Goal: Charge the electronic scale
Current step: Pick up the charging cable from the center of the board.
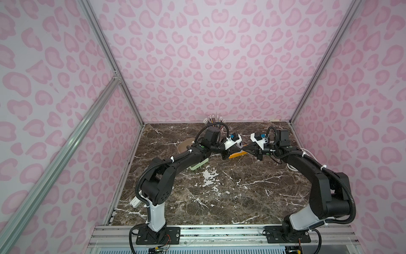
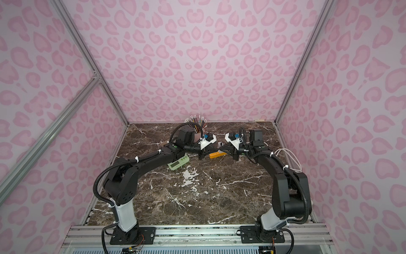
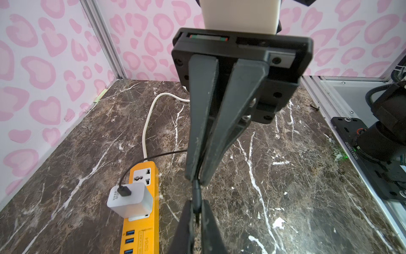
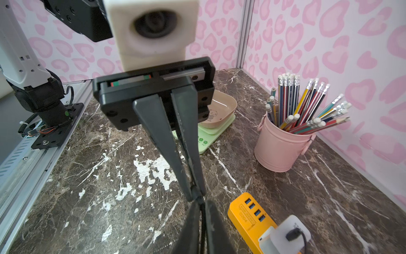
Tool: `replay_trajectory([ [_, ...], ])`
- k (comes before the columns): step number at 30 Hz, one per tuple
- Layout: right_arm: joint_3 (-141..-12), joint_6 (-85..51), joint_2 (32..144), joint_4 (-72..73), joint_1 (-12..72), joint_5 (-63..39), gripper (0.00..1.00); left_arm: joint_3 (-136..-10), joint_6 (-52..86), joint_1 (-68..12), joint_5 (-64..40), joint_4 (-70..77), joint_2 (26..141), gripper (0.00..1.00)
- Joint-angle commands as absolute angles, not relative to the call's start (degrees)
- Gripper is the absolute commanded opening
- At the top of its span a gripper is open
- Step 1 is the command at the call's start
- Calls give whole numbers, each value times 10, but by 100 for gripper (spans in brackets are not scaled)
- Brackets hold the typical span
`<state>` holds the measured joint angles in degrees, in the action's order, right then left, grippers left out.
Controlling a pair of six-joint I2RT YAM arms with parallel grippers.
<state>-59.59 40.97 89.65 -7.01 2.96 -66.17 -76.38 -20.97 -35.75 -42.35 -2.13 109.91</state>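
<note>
The electronic scale [image 1: 198, 165] lies on the marble table [image 1: 219, 198], partly under the left forearm [image 1: 186, 158] in both top views, apart from the left gripper [image 2: 216, 150] and right gripper [image 2: 221, 149], which meet tip to tip over the orange power strip [image 2: 216, 155]. In the left wrist view we see both grippers pinched narrow on the black cable [image 3: 196, 191]. In the right wrist view the electronic scale [image 4: 209, 138] sits behind the left gripper [image 4: 195, 195], near the pink pencil bucket [image 4: 279, 149].
</note>
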Motion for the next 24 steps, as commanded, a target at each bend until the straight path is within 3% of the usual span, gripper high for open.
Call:
replay_trajectory([
  [1, -604, 423, 898, -73, 30, -677, 7, -764, -213, -358, -431, -15, 1092, 9],
  [3, -603, 422, 899, -72, 30, -678, 5, -761, -210, -358, -431, -12, 1090, 15],
  [8, -591, 406, 904, -49, 35, -675, 3, -726, -164, -345, -425, 43, 1053, 42],
  [13, -579, 378, 913, -16, 51, -661, 3, -624, -71, -317, -347, 138, 965, 56],
  [17, -579, 348, 931, 6, 69, -639, 3, -529, 61, -284, -163, 199, 882, 58],
  [22, -577, 281, 953, 57, 85, -624, 5, -479, 194, -263, 102, 105, 828, 66],
  [24, -582, 266, 965, 61, 89, -625, 6, -465, 234, -255, 154, 75, 822, 70],
])
